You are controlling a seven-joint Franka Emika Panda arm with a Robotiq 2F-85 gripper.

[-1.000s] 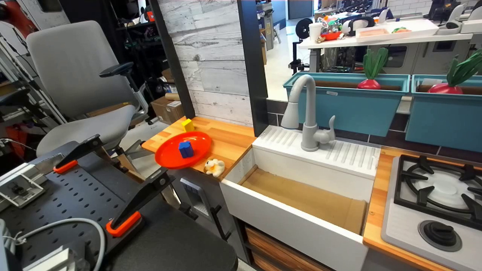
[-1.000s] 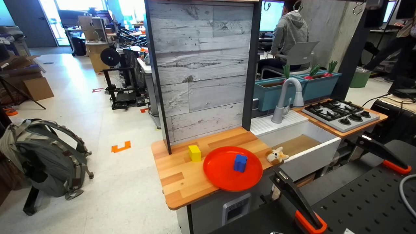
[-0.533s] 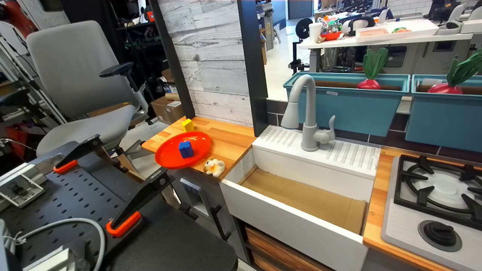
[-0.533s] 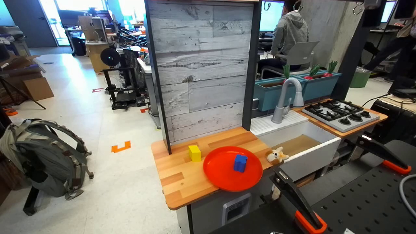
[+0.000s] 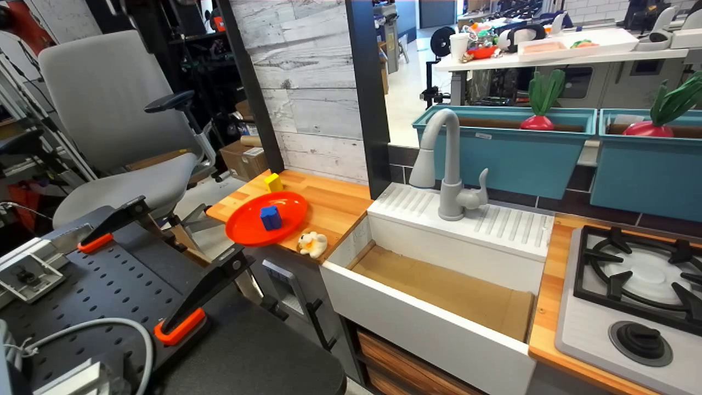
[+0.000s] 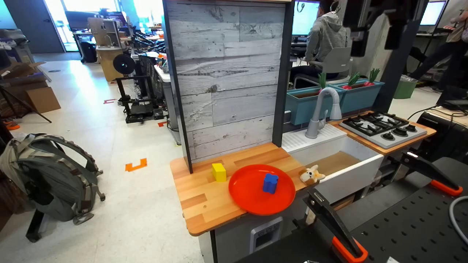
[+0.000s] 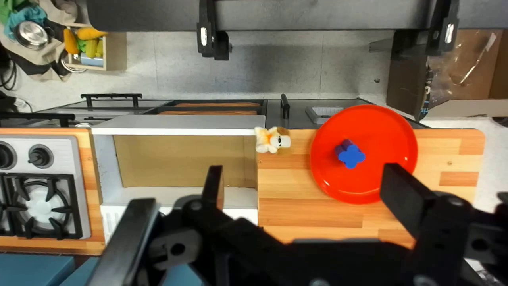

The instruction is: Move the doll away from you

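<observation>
The doll is a small white and brown plush dog with an orange patch. It lies at the front corner of the wooden counter, beside the sink, in both exterior views [image 5: 313,244] [image 6: 310,175] and in the wrist view [image 7: 274,140]. My gripper [image 7: 304,174] is open and empty in the wrist view, with its jaws wide apart. It is high above the counter, and the doll lies ahead of the jaws, nearer the left finger [image 7: 214,182]. The gripper also shows dark at the top right of an exterior view [image 6: 376,45], partly cut off.
A red plate [image 6: 248,197] bears a blue block [image 6: 270,183] and overhangs the counter's front edge. A yellow block [image 6: 219,172] stands behind it. The sink [image 5: 406,315] with a tall faucet [image 5: 452,159] adjoins the doll. A panel [image 6: 226,84] rises behind the counter.
The gripper has come down into view at the top right of an exterior view. Dark arm parts now also show at the top left of an exterior view. The doll, plate and blocks have not moved.
</observation>
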